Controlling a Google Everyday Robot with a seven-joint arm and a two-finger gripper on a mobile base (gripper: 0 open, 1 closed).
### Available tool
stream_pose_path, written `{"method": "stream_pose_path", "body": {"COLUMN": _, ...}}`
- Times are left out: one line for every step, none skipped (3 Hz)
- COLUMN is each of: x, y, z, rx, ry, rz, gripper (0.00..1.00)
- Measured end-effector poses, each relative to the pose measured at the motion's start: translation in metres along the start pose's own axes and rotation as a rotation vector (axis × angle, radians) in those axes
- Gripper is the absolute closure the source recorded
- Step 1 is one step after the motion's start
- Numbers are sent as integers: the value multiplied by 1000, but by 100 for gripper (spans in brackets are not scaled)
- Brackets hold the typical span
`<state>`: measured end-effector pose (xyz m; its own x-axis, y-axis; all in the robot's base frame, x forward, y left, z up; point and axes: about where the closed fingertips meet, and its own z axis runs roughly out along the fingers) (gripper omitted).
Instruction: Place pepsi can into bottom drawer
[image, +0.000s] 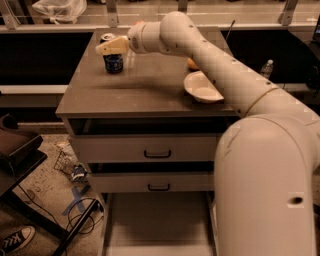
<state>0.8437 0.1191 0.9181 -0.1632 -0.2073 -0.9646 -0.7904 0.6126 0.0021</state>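
The grasp is the step in hand: the pincer (111, 46) sits against the upper part of the pepsi can (114, 64), which stands far left on the desk (145, 87). Whether it pinches cannot be told. Next comes a firm hold, then lowering into the open bottom drawer (155, 225).

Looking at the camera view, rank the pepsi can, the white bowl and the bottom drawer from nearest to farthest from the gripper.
The gripper is over the back left of the cabinet top.
1. pepsi can: right at the gripper, on the back left of the top.
2. white bowl: on the right side of the top.
3. bottom drawer: pulled open, lowest, down at floor level.
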Motion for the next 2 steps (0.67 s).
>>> {"method": "stream_pose_path", "body": {"x": 9, "y": 4, "z": 22, "rx": -12, "ry": 7, "rz": 23, "gripper": 0}}
{"method": "stream_pose_path", "body": {"x": 12, "y": 8, "z": 35, "rx": -22, "ry": -2, "rz": 29, "gripper": 13}}
